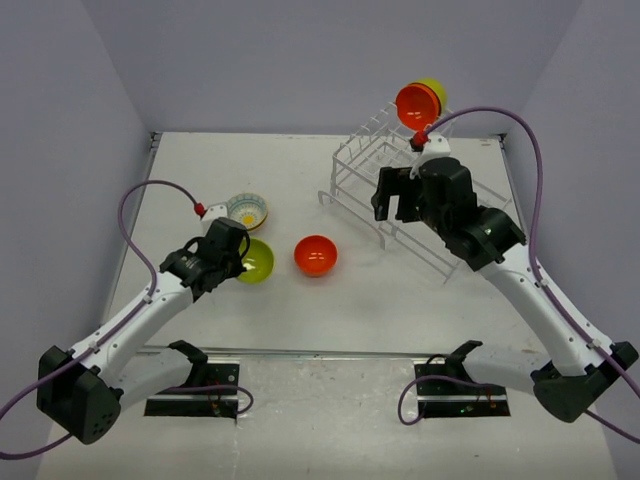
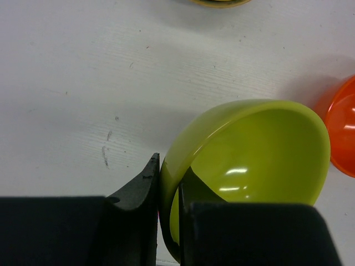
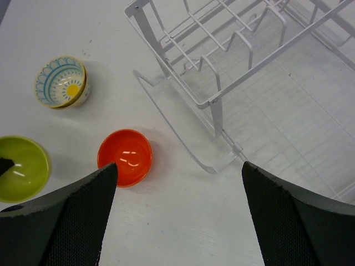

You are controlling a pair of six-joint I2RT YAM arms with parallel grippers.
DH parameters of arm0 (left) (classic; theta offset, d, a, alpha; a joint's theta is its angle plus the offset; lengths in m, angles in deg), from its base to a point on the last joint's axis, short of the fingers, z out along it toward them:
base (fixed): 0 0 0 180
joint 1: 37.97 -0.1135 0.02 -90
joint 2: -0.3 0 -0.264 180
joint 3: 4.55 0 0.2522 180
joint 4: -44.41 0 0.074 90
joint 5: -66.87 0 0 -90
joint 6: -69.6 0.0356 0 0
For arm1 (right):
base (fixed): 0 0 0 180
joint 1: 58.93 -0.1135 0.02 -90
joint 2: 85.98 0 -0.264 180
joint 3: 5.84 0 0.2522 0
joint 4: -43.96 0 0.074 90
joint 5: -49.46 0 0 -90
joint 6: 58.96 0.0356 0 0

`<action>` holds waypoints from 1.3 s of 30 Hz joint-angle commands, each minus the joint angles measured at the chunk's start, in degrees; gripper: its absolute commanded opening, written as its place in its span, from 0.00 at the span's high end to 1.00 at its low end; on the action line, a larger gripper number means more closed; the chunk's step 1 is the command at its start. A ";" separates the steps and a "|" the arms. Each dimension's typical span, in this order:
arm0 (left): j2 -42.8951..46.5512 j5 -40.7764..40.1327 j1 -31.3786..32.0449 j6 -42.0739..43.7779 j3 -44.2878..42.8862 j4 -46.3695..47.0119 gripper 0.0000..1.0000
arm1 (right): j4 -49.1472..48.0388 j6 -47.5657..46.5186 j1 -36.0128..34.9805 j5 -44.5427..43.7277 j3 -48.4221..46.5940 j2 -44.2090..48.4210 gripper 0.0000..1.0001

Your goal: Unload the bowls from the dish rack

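- Lime-green bowl (image 2: 260, 149): held in the left pincer, left of centre, just beside the cream flower bowl (image 1: 247, 211) and near the orange bowl (image 1: 315, 255). It looks tilted, and contact of its base with the surface cannot be confirmed.
- Left pincer (image 2: 169, 172): narrow, clamped on the lime-green bowl's near rim, one finger inside and one outside.
- Recommended: settle the base flat before releasing, then lift straight off the rim, clear of both neighbours.
- Right pincer (image 3: 178, 166): wide, holding nothing.
- Outstanding: an orange-red bowl (image 1: 417, 106) and a yellow bowl (image 1: 436, 90) stand on edge at the far end of the dish rack (image 1: 365, 165).
- Pose: the left arm reaches forward low with its wrist bent down. The right arm is raised, pointing down by the rack's near-left corner.
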 commanded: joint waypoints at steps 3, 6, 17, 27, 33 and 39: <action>-0.83 -1.02 -0.52 -4.23 1.92 3.11 1.00 | -1.35 -1.86 0.95 0.69 -0.09 2.20 0.07; -0.92 -0.14 -0.52 -6.17 3.59 3.81 1.00 | -1.26 -1.95 2.00 1.12 0.52 3.35 0.07; -8.64 0.21 -0.60 -9.69 6.93 9.26 1.00 | -0.99 -3.79 2.71 3.23 -2.64 0.37 0.07; -17.96 4.78 -2.62 -6.97 6.50 15.42 1.00 | -1.08 -4.59 10.09 8.50 -9.93 -7.45 0.06; -15.52 5.32 -2.71 -5.47 5.27 12.26 0.56 | 1.99 -7.22 11.41 2.54 -18.19 -12.46 0.01; -3.30 1.18 -2.71 -4.59 2.64 3.04 0.00 | 3.75 -10.90 15.36 -4.13 -32.49 -22.81 0.01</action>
